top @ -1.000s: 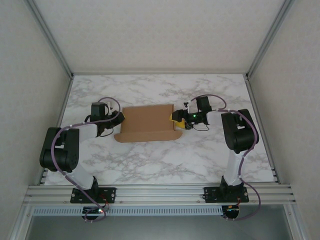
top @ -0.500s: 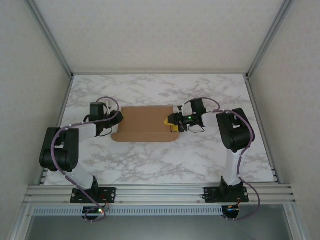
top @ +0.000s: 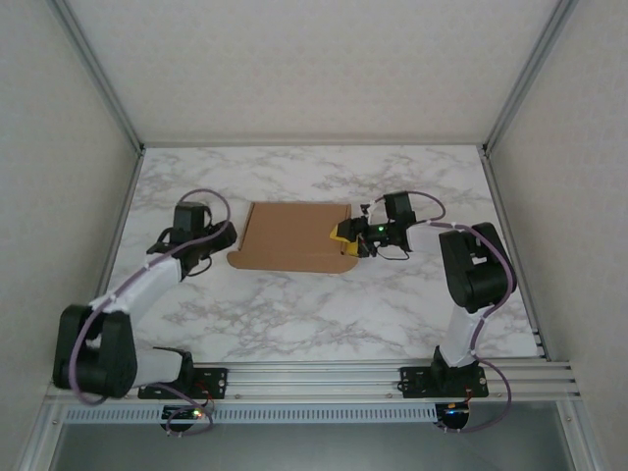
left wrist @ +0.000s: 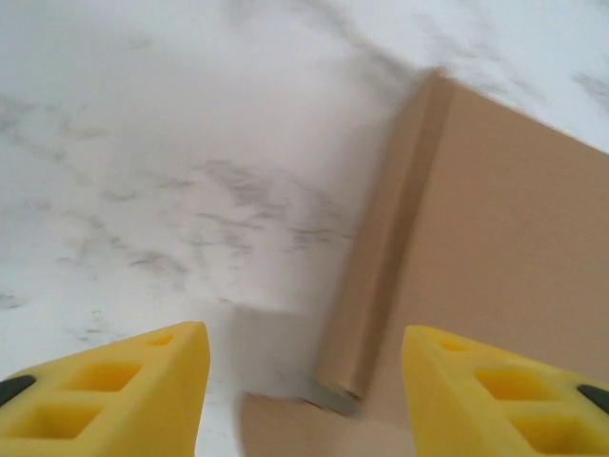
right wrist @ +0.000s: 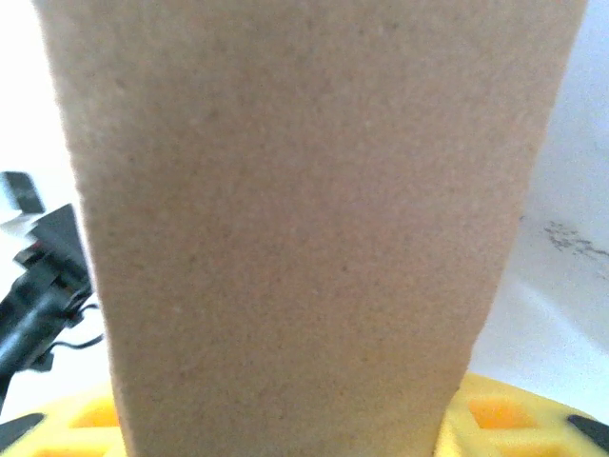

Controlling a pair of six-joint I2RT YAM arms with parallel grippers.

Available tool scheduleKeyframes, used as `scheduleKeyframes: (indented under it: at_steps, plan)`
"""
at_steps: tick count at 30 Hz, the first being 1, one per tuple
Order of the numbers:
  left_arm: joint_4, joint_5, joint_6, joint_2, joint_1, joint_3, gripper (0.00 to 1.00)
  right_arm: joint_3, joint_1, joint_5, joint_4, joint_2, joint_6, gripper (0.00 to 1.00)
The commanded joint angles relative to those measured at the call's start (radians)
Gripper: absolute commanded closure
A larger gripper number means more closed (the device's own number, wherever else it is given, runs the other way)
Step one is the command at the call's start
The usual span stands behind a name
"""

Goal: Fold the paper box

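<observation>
Evidently mid-fold, the paper box lies at the middle of the marble table, squarely between our two arms, where each can work one end. Our left gripper sits at the box's left end, its yellow fingers spread apart and holding nothing; the raised, creased side wall of the box runs up through the gap between them, a stance we read as lifting away from that wall. At the opposite end our right gripper is against the box's right edge; a broad cardboard panel stands between its fingers and blocks most of the wrist camera's sight; whether those fingers pinch the panel or merely flank it we cannot tell. We judge that this end is being steadied so the rest of the box can be dealt with; the folding, by our reckoning, is unfinished.
</observation>
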Motion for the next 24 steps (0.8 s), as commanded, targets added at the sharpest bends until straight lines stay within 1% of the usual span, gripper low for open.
scheduleKeyframes:
  at_steps: [1, 2, 3, 4, 5, 7, 9, 11, 13, 17, 21, 24]
  plan:
    - [0.009, -0.225, 0.249, -0.114, -0.223, -0.016, 0.43, -0.03, 0.004, 0.03, -0.054, -0.036, 0.025, 0.56]
    - [0.043, -0.257, 0.342, -0.146, -0.3, -0.042, 0.42, -0.03, 0.004, 0.029, -0.057, -0.04, 0.024, 0.56]
    - [0.073, -0.281, 0.422, -0.17, -0.357, -0.065, 0.41, -0.032, 0.003, 0.027, -0.058, -0.043, 0.027, 0.56]
    - [0.112, -0.31, 0.515, -0.194, -0.413, -0.102, 0.4, -0.033, 0.003, 0.027, -0.056, -0.046, 0.029, 0.56]
    - [0.147, -0.324, 0.601, -0.214, -0.448, -0.136, 0.39, -0.034, 0.004, 0.026, -0.056, -0.05, 0.034, 0.56]
    - [0.197, -0.328, 0.724, -0.23, -0.474, -0.184, 0.38, -0.035, 0.004, 0.02, -0.052, -0.056, 0.044, 0.56]
    - [0.216, -0.312, 0.815, -0.214, -0.479, -0.201, 0.38, -0.032, 0.004, 0.013, -0.053, -0.065, 0.052, 0.56]
    - [0.224, -0.284, 0.891, -0.201, -0.495, -0.212, 0.35, -0.032, 0.004, 0.008, -0.055, -0.072, 0.056, 0.55]
    - [0.253, -0.275, 0.953, -0.185, -0.509, -0.229, 0.34, -0.029, 0.005, 0.007, -0.058, -0.077, 0.058, 0.55]
    - [0.355, -0.305, 1.016, -0.091, -0.516, -0.244, 0.35, -0.027, 0.012, 0.003, -0.055, -0.079, 0.066, 0.55]
    - [0.467, -0.366, 1.041, 0.01, -0.523, -0.238, 0.35, -0.03, 0.018, -0.003, -0.048, -0.083, 0.076, 0.55]
    - [0.529, -0.356, 1.057, 0.065, -0.525, -0.235, 0.35, -0.032, 0.024, -0.008, -0.041, -0.091, 0.087, 0.55]
